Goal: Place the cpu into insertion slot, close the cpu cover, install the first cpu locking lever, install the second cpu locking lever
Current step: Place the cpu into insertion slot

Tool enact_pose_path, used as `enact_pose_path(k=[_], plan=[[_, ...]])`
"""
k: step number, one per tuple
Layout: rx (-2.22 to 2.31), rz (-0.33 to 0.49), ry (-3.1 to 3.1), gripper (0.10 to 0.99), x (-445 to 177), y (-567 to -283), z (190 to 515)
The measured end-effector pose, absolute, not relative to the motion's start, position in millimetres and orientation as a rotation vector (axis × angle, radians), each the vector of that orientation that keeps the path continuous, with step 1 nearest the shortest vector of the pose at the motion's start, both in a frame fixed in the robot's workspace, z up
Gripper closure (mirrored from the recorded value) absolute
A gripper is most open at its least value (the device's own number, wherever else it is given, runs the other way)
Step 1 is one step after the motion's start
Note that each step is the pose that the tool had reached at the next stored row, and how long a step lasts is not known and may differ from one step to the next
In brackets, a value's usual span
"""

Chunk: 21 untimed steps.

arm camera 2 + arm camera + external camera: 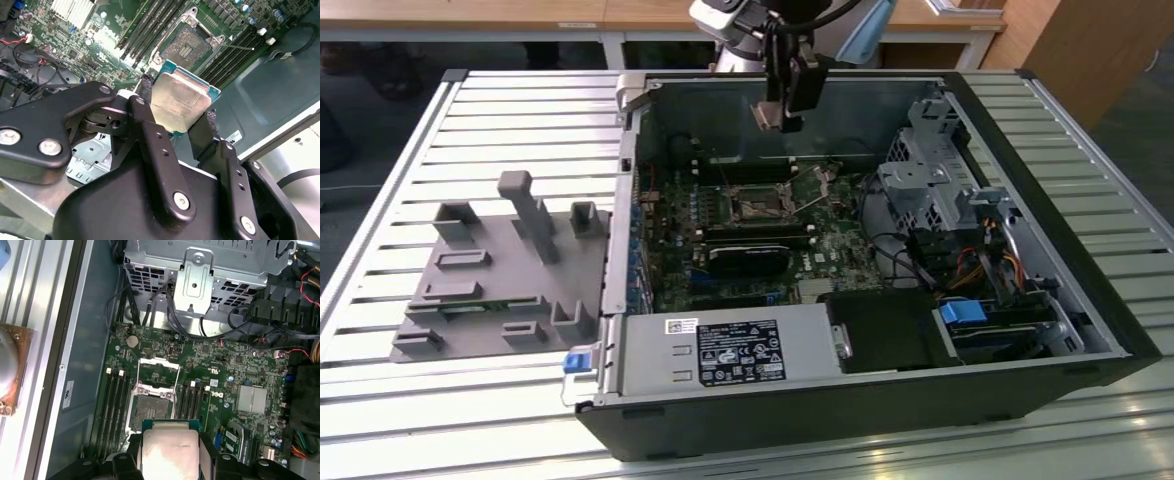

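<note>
My gripper [176, 114] is shut on the cpu [182, 97], a small square chip with a pale metal face, one black finger [146, 102] on each of two opposite edges. In the exterior view the gripper [781, 112] hangs above the back of the open computer case, well above the board. The insertion slot [152, 407] lies uncovered on the green board, its dark centre showing beyond the chip [170, 450]. The cpu cover [159, 372] stands tipped open on the slot's far side. In the exterior view the slot [755, 206] sits below the gripper, with a thin lever [818, 192] raised beside it.
Black memory sockets [116, 402] flank the slot on both sides. A black card [750, 262] lies nearer the case front, with the power supply [727, 350] before it. A metal drive cage [927, 190] and cables fill the case's right. A grey fixture [494, 270] stands on the slatted table.
</note>
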State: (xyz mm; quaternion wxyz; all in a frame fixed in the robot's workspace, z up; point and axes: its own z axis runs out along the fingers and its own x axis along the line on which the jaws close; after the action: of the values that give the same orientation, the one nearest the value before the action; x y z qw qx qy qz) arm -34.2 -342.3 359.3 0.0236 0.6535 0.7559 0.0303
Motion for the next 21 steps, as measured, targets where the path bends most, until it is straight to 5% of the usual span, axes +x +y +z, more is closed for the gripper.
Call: enact_pose_path(k=[21], plan=[[2.008, 0.047, 2.319, 0.545, -34, -342, 348]])
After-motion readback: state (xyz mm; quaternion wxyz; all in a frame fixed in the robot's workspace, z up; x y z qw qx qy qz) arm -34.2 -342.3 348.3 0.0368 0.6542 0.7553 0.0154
